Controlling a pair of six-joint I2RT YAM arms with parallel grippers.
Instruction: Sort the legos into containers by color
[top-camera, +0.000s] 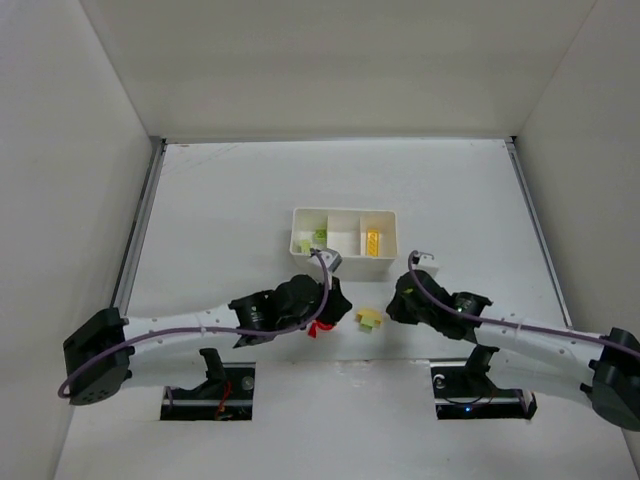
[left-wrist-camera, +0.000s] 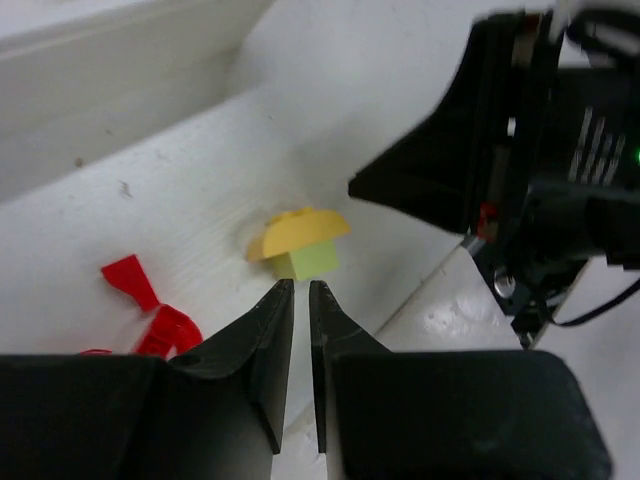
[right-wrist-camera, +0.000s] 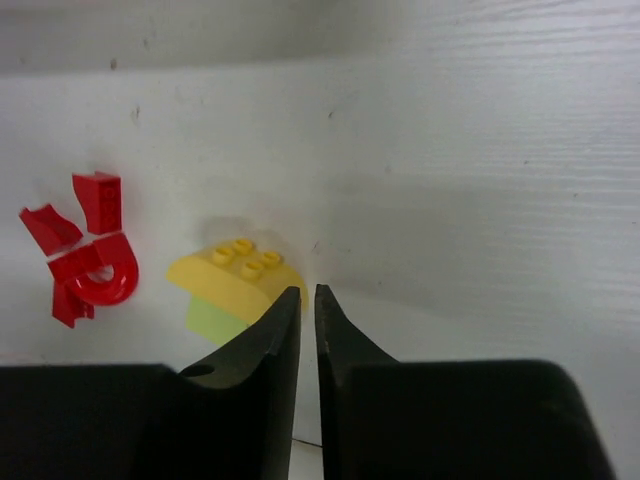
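**Left gripper** (left-wrist-camera: 301, 288): one. Its two fingers are slightly open with a narrow gap between the tips and nothing pinched. The tips sit well above the table (top-camera: 220, 220), just short of the stacked pair.

**Red legos** (right-wrist-camera: 85, 255): a cluster of about four loose pieces, one of them a ring-like arch. They lie on the table, to the left of the left gripper in its wrist view and just beside it in the overhead view.

**Stacked pair:** one yellow brick (right-wrist-camera: 240, 265), four studs up, sits on one light green brick (left-wrist-camera: 314, 262). The pair lies on the table between the two grippers, near the red cluster but apart from it.

**Right gripper** (right-wrist-camera: 307, 292): one. Its fingers are closed tip to tip and hold nothing. The tips are right beside the yellow brick's edge; whether they touch it cannot be told.

**Tray** (top-camera: 343, 210): one, white, with three compartments side by side. It stands on the table beyond both grippers. The left compartment holds two light green legos (top-camera: 318, 238). The right compartment holds one yellow lego (top-camera: 373, 242).
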